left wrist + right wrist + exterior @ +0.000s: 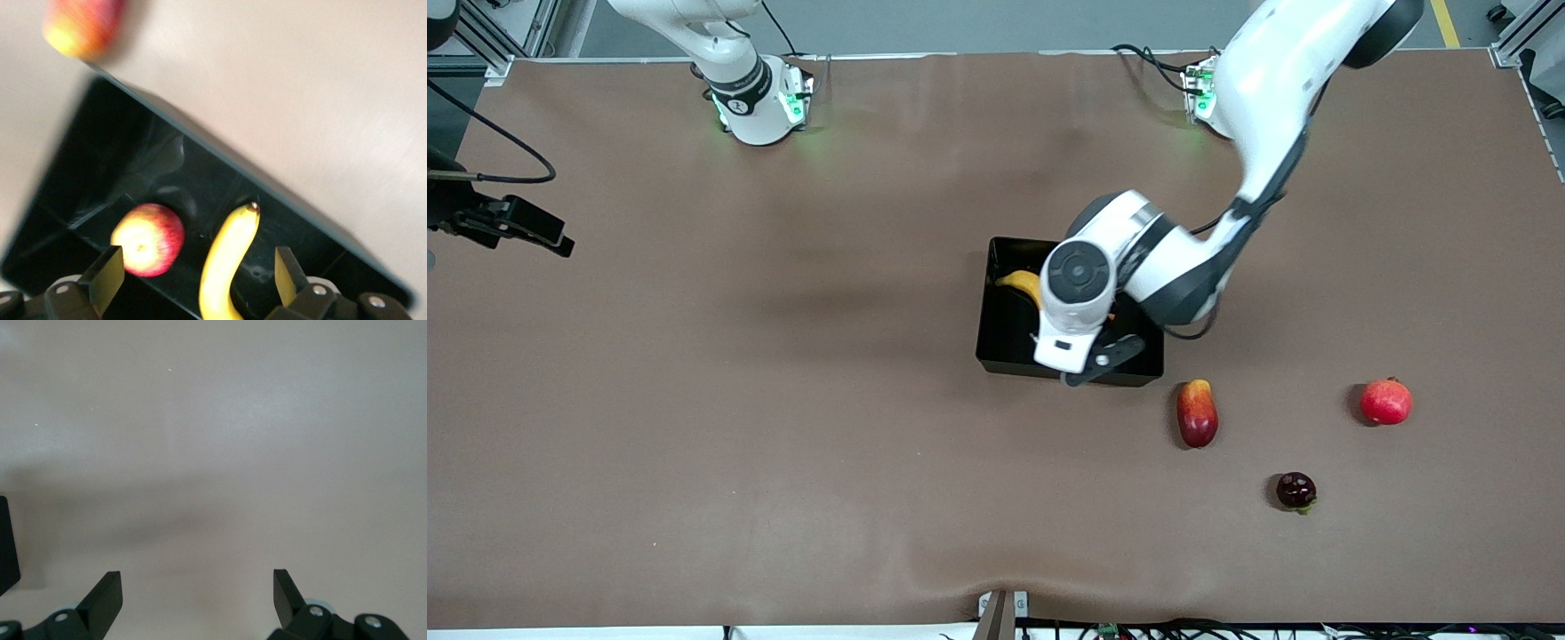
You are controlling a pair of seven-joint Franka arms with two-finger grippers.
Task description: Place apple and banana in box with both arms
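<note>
The black box (996, 356) lies mid-table, with the left arm bent over it. In the left wrist view the apple (148, 239), red with a yellow patch, and the curved yellow banana (227, 267) lie side by side on the floor of the box (133, 153). My left gripper (198, 263) hangs open above them, holding nothing. In the front view only one end of the banana (1021, 284) shows; the left gripper (1092, 366) and wrist hide the apple. My right gripper (198, 583) stands open over bare table, away from the box.
An elongated red-yellow fruit (1197, 412) lies just outside the box's corner, nearer the front camera. A red round fruit (1386, 401) and a dark round fruit (1296, 491) sit toward the left arm's end. A black device (511, 222) juts in at the right arm's end.
</note>
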